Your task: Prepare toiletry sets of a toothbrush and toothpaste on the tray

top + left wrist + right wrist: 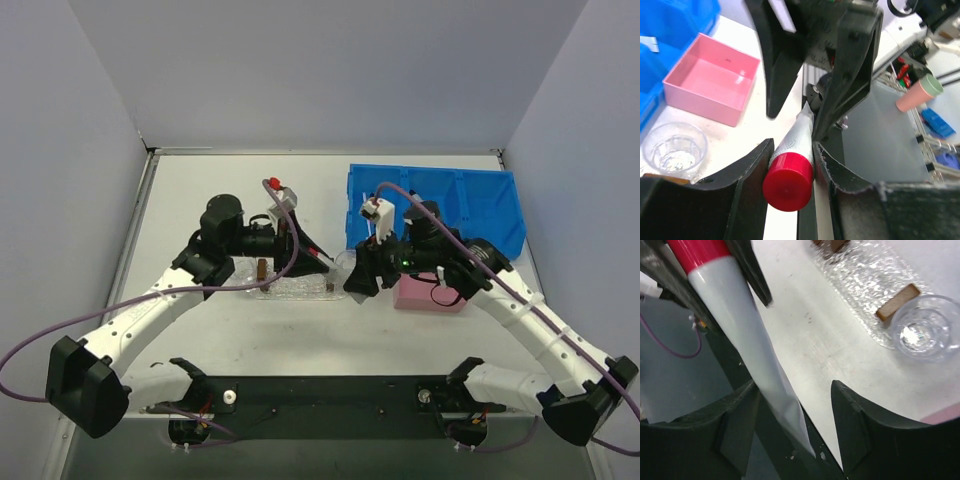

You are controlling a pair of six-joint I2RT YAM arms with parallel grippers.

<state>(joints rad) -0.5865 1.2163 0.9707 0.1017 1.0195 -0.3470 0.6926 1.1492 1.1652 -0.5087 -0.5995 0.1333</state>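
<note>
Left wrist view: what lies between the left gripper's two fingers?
The toothpaste, a silvery tube with a red cap, is clamped in the left gripper; the left wrist view shows it. Its crimped far end reaches into the open right gripper.

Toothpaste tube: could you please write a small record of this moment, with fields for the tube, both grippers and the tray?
toothpaste: red-capped tube, held in the air between the two arms, not on the tray
left gripper: shut on the tube just behind its cap
right gripper: open, one finger on each side of the crimped end
tray: clear, lying on the table
brown block: on the tray
</note>
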